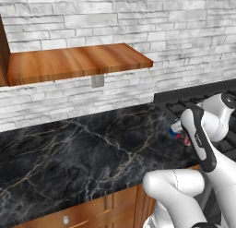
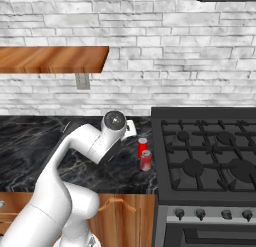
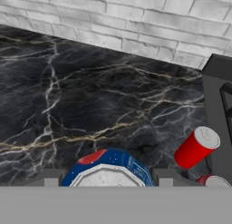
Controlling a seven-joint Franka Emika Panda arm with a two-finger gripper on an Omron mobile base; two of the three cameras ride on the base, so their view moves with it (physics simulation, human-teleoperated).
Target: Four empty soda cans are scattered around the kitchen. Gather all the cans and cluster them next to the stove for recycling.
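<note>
- I see the blue and white can (image 3: 107,169) upright between the gripper (image 3: 105,182) fingers, silver top toward the camera; jaws look closed on it.
- Two red cans (image 2: 144,154) stand upright on the counter (image 2: 30,141), just beside the stove (image 2: 210,156).

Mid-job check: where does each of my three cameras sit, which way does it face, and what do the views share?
Left base view: behind the arm's left, facing the marble counter and wooden shelf; the white arm rises lower right, partly hiding a blue and white can.
Right base view: behind the arm's right, facing the stove; arm lower left, two red cans beside the stove.
Hand view: on the hand, looking along the counter; blue and white can between the fingers.
Shared: red cans, counter, brick wall.
</note>
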